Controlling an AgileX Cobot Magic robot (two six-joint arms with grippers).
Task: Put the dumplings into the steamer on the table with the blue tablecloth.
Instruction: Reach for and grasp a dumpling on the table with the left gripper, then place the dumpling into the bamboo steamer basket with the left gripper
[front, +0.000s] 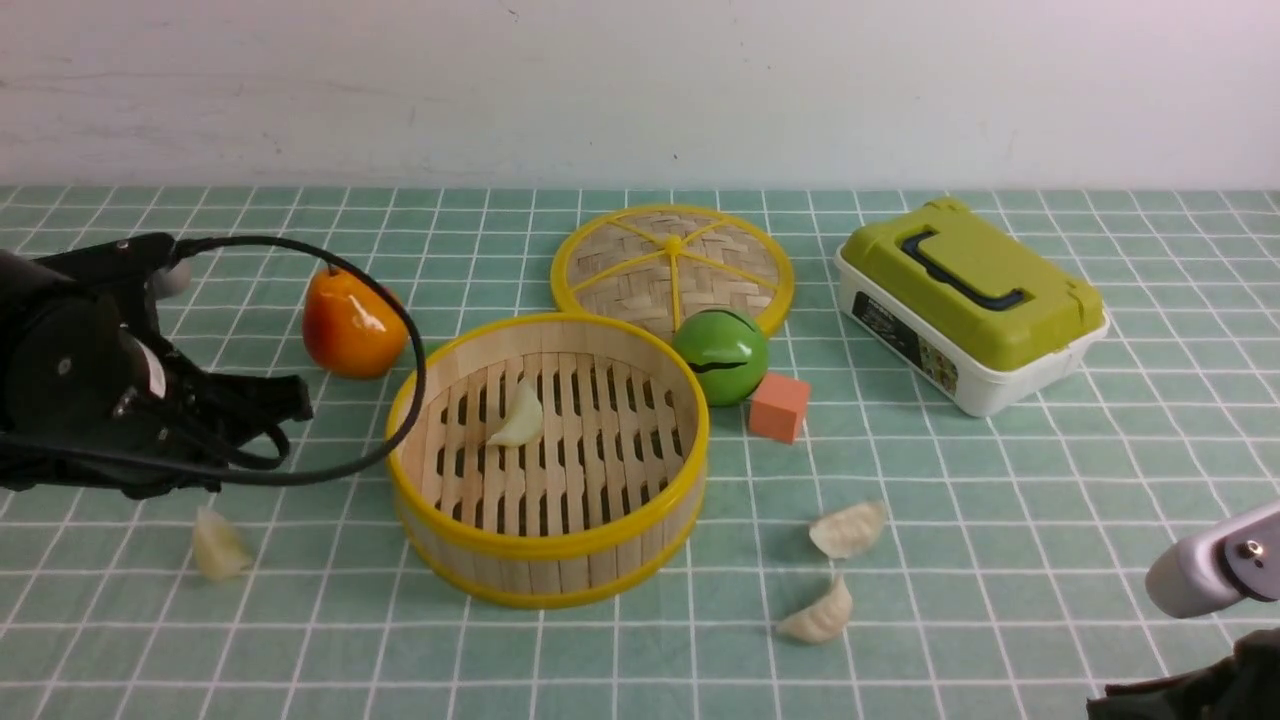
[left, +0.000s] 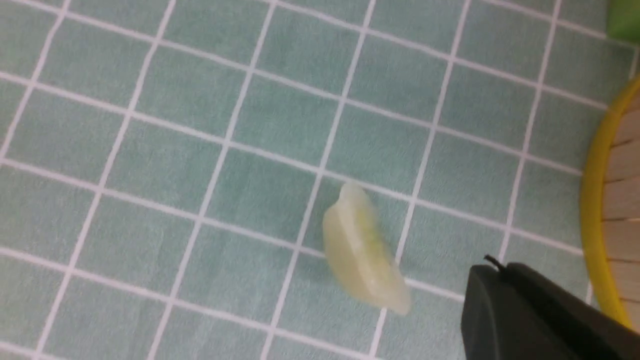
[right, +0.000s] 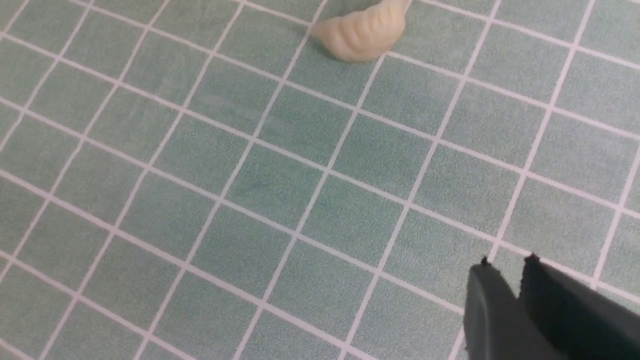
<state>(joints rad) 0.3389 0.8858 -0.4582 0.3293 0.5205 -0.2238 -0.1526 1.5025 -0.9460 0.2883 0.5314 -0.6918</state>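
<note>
The steamer stands mid-table on the blue tablecloth, with one dumpling lying on its slats. A second dumpling lies on the cloth left of the steamer, just below my left arm. In the left wrist view this dumpling lies close beside my left gripper, which is shut and empty, with the steamer's yellow rim nearby. Two more dumplings lie right of the steamer. My right gripper is all but shut, empty, and hovers over bare cloth well away from a dumpling.
The woven lid lies behind the steamer. A green ball and an orange cube sit at the steamer's back right. An orange pear stands at its back left. A green-lidded box is at the right.
</note>
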